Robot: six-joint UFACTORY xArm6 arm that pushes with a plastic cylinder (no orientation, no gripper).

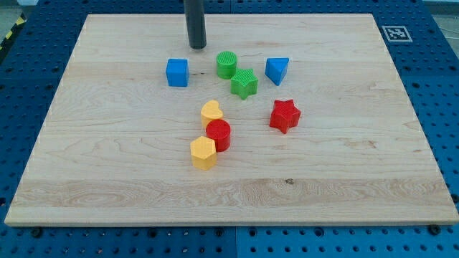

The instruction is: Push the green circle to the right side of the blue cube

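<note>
The green circle (226,64) stands near the view's top middle of the wooden board. The blue cube (177,72) lies to its left, with a gap between them. My tip (197,46) rests on the board above that gap, up and left of the green circle and up and right of the blue cube, touching neither. A green star (244,83) sits just below and right of the green circle, very close to it.
A blue triangle (277,70) lies right of the green circle. A red star (285,115) is lower right. A yellow heart (211,112), red cylinder (219,134) and yellow hexagon (203,153) cluster near the centre. The board's top edge (287,14) is close above my tip.
</note>
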